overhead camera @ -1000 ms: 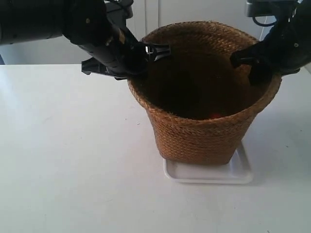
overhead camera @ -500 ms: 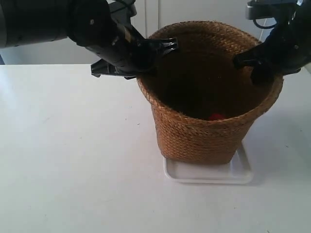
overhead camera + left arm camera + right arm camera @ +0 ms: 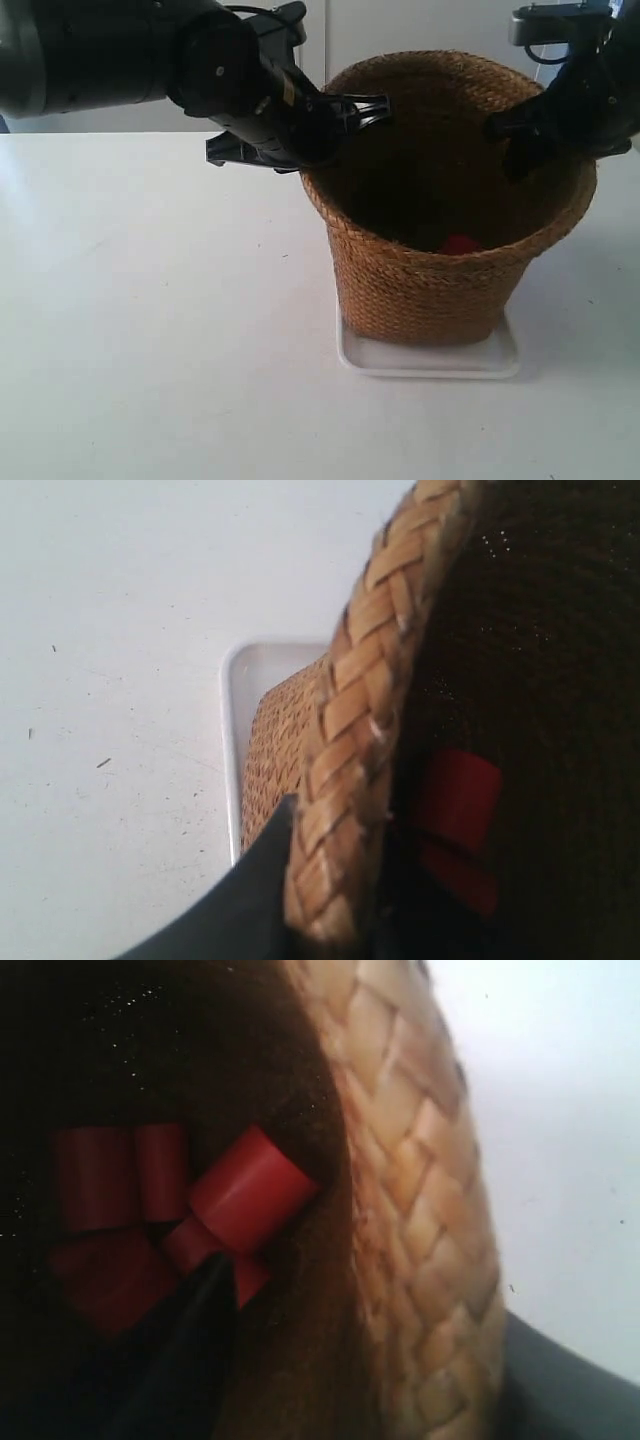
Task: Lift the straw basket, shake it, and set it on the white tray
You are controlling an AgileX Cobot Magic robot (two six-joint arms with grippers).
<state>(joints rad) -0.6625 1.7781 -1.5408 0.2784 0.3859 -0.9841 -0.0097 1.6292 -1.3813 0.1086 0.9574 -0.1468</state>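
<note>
The straw basket (image 3: 430,290) stands upright, apparently seated on the white tray (image 3: 432,362), its rim pinched by the left gripper (image 3: 335,865) while the right gripper (image 3: 400,1340) lets go at the opposite point, roughly nine and three o'clock in the exterior view.

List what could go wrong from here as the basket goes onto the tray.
The base of the straw basket nearly fills the white tray, so a small offset could leave it perched on the raised rim, tilted.
The left gripper pinches only the braided rim; as the right gripper lets go first, the basket may tip.
The loose red pieces inside could roll and shift the load.
</note>
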